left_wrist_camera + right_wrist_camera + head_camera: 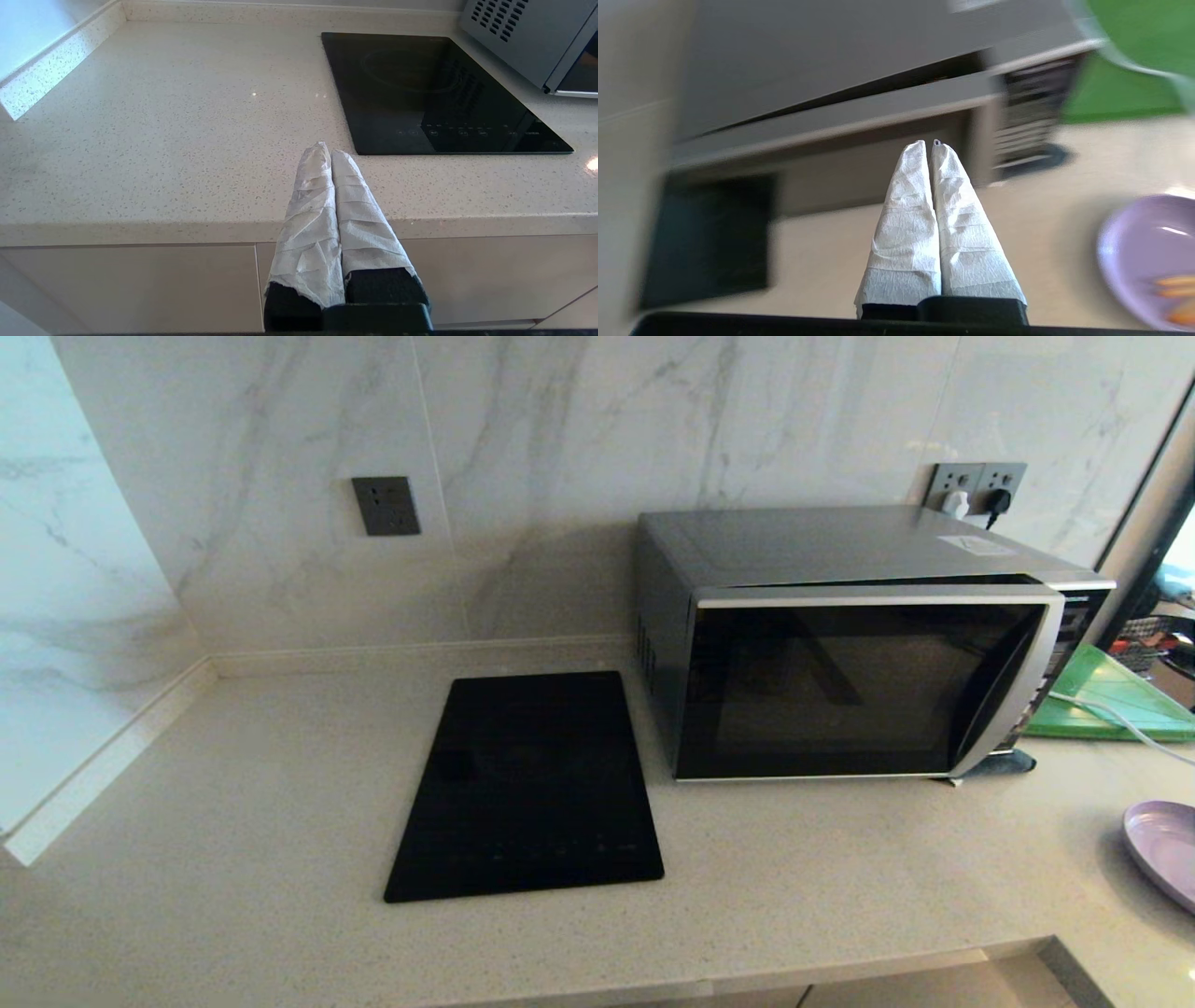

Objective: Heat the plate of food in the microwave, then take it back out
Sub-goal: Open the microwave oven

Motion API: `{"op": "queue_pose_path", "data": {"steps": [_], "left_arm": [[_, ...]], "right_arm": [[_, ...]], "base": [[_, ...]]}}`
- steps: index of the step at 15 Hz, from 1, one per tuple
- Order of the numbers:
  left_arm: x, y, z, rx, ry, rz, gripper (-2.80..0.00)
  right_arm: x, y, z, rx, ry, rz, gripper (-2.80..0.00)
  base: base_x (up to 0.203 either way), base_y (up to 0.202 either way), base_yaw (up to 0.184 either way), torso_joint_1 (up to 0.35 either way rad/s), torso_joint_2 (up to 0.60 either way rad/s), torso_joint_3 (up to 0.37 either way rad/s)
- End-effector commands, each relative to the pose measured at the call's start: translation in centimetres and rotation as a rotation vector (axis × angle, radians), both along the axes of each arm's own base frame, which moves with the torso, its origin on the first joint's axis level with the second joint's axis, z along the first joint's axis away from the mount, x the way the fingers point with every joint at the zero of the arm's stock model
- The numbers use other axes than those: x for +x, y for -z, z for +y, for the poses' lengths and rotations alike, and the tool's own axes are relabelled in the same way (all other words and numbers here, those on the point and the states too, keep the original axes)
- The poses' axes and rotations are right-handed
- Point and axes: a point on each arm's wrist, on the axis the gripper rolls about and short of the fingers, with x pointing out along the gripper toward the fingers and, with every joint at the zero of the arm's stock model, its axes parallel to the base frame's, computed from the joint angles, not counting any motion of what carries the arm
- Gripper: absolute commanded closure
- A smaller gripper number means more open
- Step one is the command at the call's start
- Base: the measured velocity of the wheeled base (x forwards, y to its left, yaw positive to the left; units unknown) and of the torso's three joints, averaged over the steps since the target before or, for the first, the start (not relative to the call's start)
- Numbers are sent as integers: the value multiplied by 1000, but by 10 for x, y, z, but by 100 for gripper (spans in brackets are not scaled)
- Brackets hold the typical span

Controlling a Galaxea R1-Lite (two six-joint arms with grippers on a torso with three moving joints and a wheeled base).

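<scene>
The opening step is judged to be in hand — the microwave [864, 681] door is only slightly ajar, so it must be swung wide next. The right claw [933, 143], pressed together and empty, faces it; the plate of food [1148, 252] lies on the bench [280, 784] beside that claw. The left claw [330, 150], also pressed together, is parked at the bench edge.

plate of food [1167, 849]: cut off at head view edge | microwave [859, 126]: blurred in right wrist view
</scene>
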Motion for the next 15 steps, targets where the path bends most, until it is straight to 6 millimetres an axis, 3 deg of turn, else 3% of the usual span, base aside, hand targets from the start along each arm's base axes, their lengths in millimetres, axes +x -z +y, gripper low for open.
{"op": "queue_pose_path", "data": {"steps": [1,5,15], "left_arm": [[0,0,0,-1,-1,1,0],[0,0,0,-1,-1,1,0],[0,0,0,-1,-1,0,0]], "right_arm": [[50,26,-12,-57,175,86,0],[94,37,-7,-91,216,-1,0],[138,72,2,-44,118,62,0]], "base": [[0,0,0,0,0,0],[0,0,0,0,0,0],[0,0,0,0,0,0]]}}
